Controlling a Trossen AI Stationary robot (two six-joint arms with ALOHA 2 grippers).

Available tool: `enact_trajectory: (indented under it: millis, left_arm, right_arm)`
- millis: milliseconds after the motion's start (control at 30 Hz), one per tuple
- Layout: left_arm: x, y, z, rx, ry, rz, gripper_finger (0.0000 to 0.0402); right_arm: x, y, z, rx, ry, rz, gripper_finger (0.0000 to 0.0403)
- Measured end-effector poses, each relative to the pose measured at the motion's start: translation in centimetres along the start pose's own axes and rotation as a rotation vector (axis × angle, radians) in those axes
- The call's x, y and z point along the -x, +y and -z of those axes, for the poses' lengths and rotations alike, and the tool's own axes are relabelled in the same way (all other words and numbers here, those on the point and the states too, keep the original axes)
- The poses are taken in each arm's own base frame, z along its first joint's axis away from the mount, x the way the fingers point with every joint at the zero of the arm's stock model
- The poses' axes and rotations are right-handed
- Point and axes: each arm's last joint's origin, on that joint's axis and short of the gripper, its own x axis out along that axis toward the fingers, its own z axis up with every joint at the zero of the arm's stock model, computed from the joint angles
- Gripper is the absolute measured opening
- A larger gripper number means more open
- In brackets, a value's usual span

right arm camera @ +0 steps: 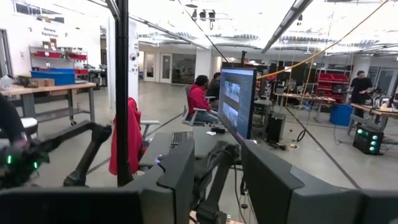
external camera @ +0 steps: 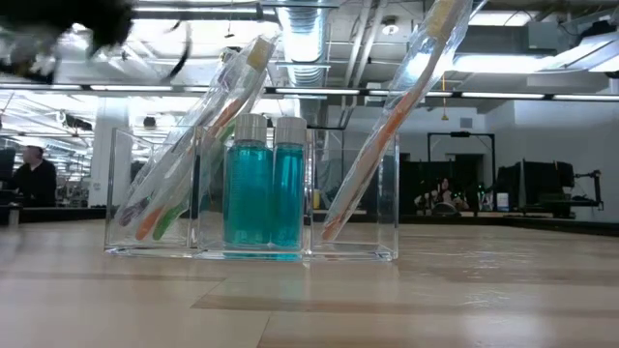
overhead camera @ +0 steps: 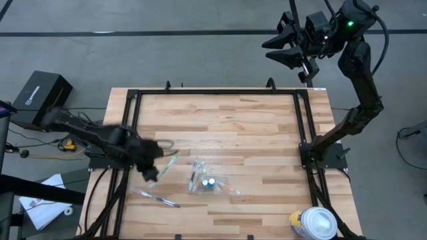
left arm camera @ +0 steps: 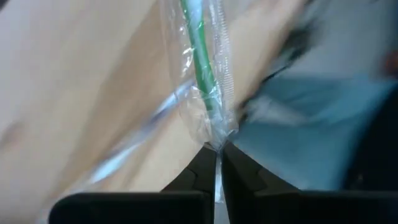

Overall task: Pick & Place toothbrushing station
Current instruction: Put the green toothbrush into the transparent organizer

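Left tool (left arm camera: pixel 217 163) around crinkly-wrapped toothbrush (left arm camera: pixel 200 59)

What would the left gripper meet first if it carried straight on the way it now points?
Probably the table top. The left gripper, jaws shut on a wrapped green toothbrush, points down toward the front left of the table, though its tilt and height are unclear.

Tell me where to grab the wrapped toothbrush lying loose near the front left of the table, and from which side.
Grip the loose wrapped toothbrush around the middle of its handle, coming straight down from above with the fingers across its long axis. It lies flat on the table, slanted, with nothing touching it, so probably only its narrow width offers a pinch. The left gripper is nearest but already shut on another wrapped toothbrush.
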Motion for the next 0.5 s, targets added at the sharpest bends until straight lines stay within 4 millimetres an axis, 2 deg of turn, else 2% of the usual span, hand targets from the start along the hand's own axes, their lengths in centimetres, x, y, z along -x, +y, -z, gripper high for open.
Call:
enact_trajectory:
  millis: [167,300,367,500]
  left_arm:
    - [5.8,-3.1,-2.3,0.05,-0.266,0.341,0.0004]
    - [9.2,-4.0,-3.7,0.065,-0.424,0.521,0.0003]
    - [9.9,-4.2,-4.5,0.059,-0.425,0.561,0.0003]
    - [10.1,-5.0,-6.2,0.008,-0.325,0.687,0.0003]
  right_arm:
    - [-0.5,-0.6,0.8,0.003,0.036,0.001,0.0123]
    - [-1.6,-0.7,2.2,0.04,0.116,0.009,0.0123]
    - [-2.7,-0.5,3.4,0.085,0.183,0.034,0.0123]
    - [-5.3,0.0,6.0,0.168,0.344,0.045,0.0123]
